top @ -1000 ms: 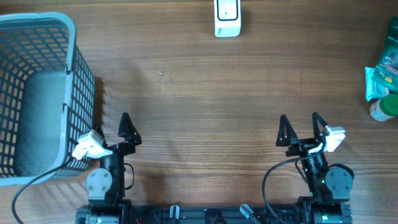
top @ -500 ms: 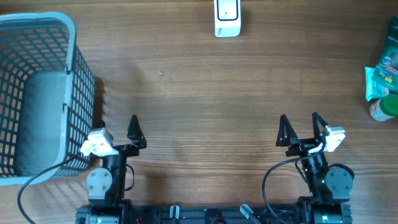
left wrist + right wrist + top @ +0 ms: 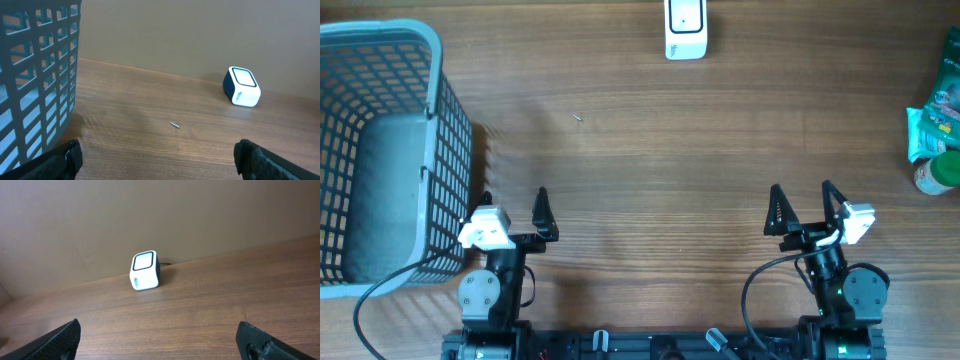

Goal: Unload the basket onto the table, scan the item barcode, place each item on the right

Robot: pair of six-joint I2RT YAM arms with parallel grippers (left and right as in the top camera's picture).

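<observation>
white scanner [image 3: 685, 30] lies well ahead, between the wide empty left pincer [image 3: 513, 200] and right pincer [image 3: 802, 190].

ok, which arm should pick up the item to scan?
Right, probably. The green packet lies at the table's right edge, nearer the open right gripper; the left gripper, also open, sits beside the basket.

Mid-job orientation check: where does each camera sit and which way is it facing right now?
Overhead: above the table, looking straight down; left fingers and right fingers, open, show around mid-height, basket left, scanner top centre, packaged items far right.
Left wrist: low on the left arm, facing across the wood to the far wall; its fingers fill the bottom corners.
Right wrist: on the right arm, same heading; fingers likewise.
Shared: both wrist views show the scanner by the wall.
</observation>
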